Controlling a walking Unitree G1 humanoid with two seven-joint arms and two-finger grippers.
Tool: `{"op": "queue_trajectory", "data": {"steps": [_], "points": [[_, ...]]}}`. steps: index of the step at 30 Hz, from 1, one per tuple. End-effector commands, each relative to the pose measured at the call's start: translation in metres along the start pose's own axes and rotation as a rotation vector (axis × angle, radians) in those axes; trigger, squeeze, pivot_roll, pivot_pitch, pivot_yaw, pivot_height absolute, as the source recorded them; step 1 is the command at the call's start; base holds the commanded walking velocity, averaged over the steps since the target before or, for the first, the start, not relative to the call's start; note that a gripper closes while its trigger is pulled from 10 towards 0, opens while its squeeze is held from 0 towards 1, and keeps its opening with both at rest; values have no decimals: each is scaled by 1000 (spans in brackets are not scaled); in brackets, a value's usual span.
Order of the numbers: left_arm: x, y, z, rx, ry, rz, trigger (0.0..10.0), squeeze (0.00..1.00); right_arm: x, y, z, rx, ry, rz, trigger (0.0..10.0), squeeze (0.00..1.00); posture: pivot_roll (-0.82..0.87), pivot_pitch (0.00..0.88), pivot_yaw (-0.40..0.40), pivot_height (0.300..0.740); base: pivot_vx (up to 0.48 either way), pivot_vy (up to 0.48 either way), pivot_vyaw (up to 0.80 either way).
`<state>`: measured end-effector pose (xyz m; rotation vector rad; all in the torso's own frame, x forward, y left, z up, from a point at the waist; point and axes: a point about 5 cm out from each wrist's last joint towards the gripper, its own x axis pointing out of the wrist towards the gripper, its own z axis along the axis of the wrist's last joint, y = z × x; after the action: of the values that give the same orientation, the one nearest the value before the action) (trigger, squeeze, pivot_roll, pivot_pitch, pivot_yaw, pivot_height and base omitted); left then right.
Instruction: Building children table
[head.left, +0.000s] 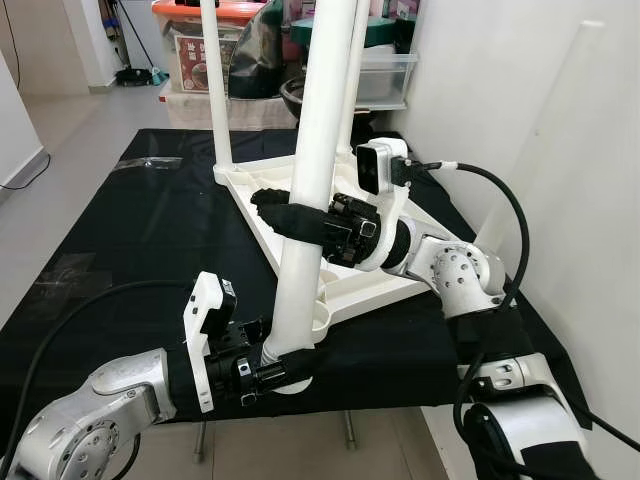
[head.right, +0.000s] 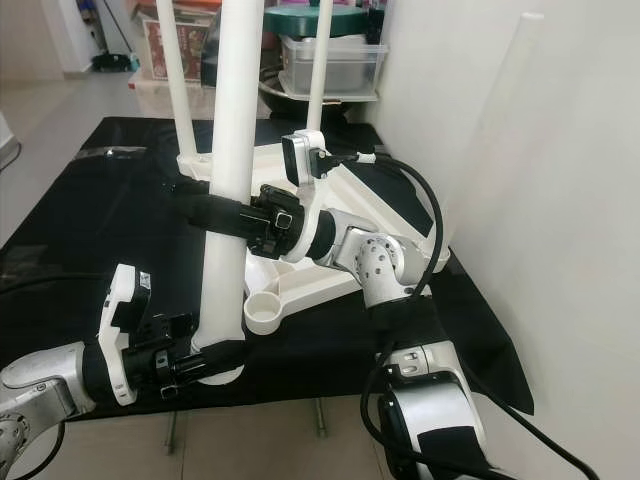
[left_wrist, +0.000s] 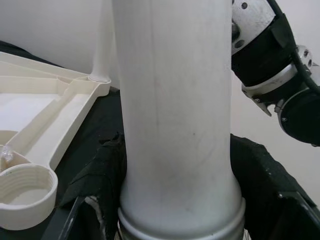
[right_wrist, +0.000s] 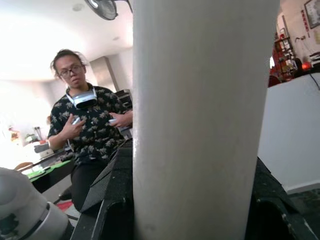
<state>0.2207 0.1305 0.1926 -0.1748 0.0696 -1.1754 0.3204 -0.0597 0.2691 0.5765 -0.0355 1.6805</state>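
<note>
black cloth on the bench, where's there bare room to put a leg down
The widest bare stretch of black cloth lies on the robot's left of the upturned white tabletop, past a clear strip of tape at the far edge. It is crowded near the front: left claw and right claw both clamp the white table leg there.

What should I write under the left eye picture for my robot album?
Both grippers, left low and right higher, hold a white table leg upright beside the upturned tabletop's empty socket.
</note>
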Motion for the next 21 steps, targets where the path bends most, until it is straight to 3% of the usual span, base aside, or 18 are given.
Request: {"op": "queue_trajectory", "data": {"steps": [1, 3, 4, 5, 7, 8, 10, 11, 14, 17, 21], "points": [[7, -6, -3, 8, 13, -42, 10000, 0, 1, -7, 9, -73, -13, -116, 10000, 0, 61, 0, -59, 740, 0, 0, 0], [7, -6, -3, 8, 13, -42, 10000, 0, 1, -7, 9, -73, -13, -116, 10000, 0, 61, 0, -59, 740, 0, 0, 0], [7, -5, -2, 16, 14, -34, 10000, 0, 1, -13, 10, -75, -27, -192, 10000, 0, 59, 0, -59, 740, 0, 0, 0], [7, -3, -2, 25, 15, -25, 10000, 0, 1, -17, 9, -89, -30, -259, 10000, 1000, 62, 0, -63, 740, 0, 0, 0], [5, 0, -1, 38, 16, 9, 10000, 0, 0, -25, 10, -95, -52, -385, 10000, 1000, 62, 0, -63, 740, 0, 0, 0], [2, 5, -3, 61, 40, 48, 10000, 0, -3, -28, 8, -109, -34, -450, 10000, 545, 60, 0, -61, 740, 0, 0, 0], [0, 8, -4, 77, 59, 74, 10000, 0, -4, -30, 6, -117, -20, -492, 10000, 545, 60, 0, -61, 740, 0, 0, 0], [-4, 15, -7, 111, 97, 130, 10000, 0, -9, -34, 3, -112, 19, -570, 10000, 0, 59, 0, -61, 740, 0, 0, 0], [-12, 27, -9, 169, 148, 217, 10000, 0, -15, -37, -2, -77, 62, -662, 10000, 0, 60, 0, -62, 740, 0, 0, 0], [-23, 44, -16, 275, 275, 354, 10000, 0, -19, -37, -11, 17, 52, -756, 10000, 0, 59, 0, -62, 740, 0, 0, 0], [-27, 51, -19, 319, 326, 418, 10000, 0, -18, -36, -18, 52, 51, -792, 10000, 0, 59, 0, -61, 740, 0, 0, 0]]}}
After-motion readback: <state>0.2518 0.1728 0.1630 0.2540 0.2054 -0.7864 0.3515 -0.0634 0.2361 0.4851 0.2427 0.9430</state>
